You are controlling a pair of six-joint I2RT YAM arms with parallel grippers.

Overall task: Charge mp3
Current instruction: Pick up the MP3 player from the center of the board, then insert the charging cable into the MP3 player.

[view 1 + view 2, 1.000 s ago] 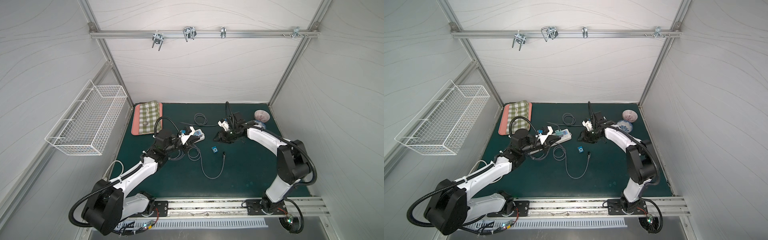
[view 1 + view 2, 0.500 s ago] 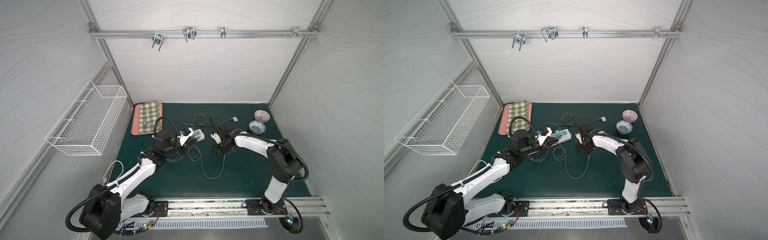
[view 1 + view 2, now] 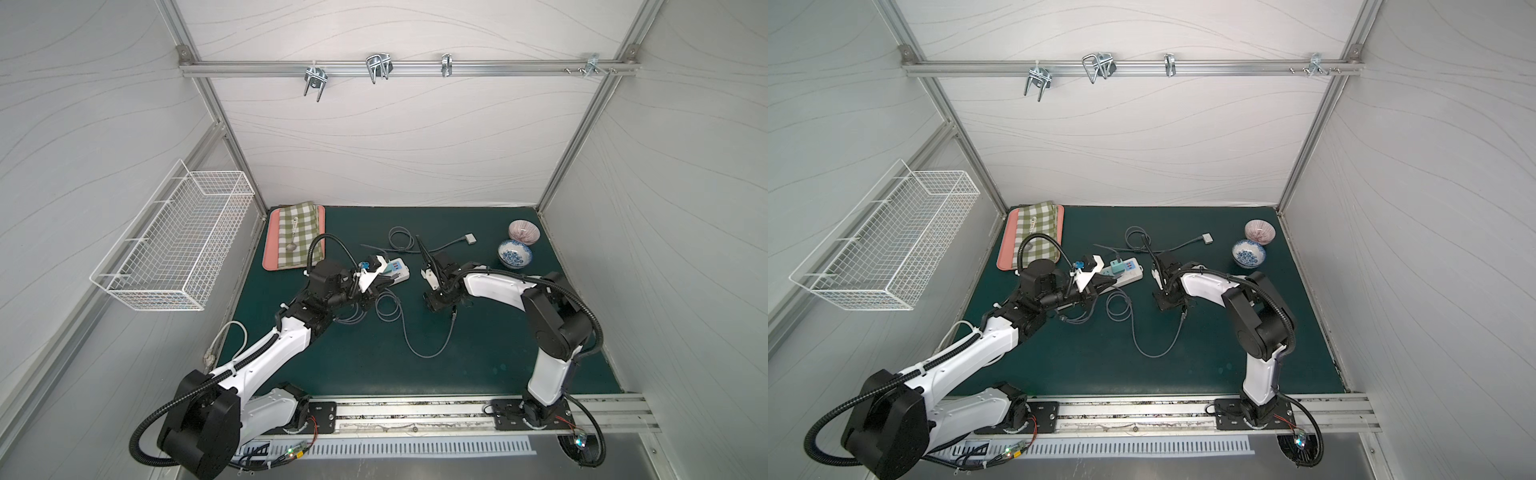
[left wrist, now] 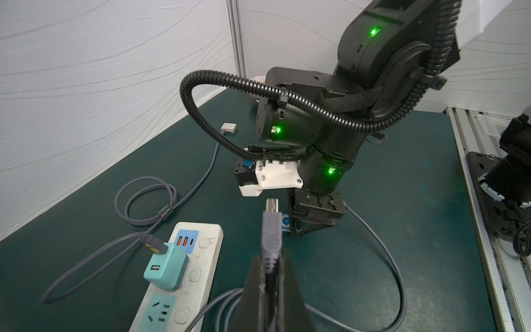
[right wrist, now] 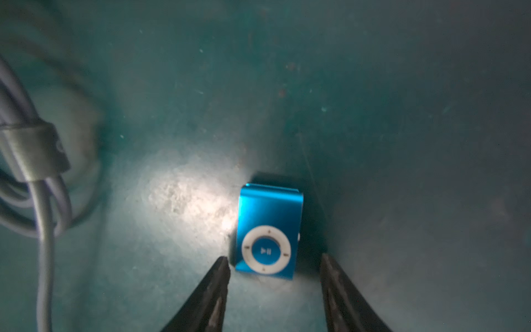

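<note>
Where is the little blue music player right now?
In the right wrist view the blue player lies flat on the green mat, partly between the right arm's open fingers, mid-table just right of the power strip.

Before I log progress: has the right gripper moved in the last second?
Yes. The right gripper has moved away from the blue bowl toward the front rail, jaws open at the mp3 player.

White-panelled booth, dark green worktop (image 3: pixel 374 365).
Wavy-grained walls (image 3: pixel 395 137) meet in aluminium posts (image 3: pixel 588 124); a rail (image 3: pixel 498 67) with metal hooks (image 3: pixel 377 68) spans the back, a white wire basket (image 3: pixel 178 245) hangs on one side wall.
</note>
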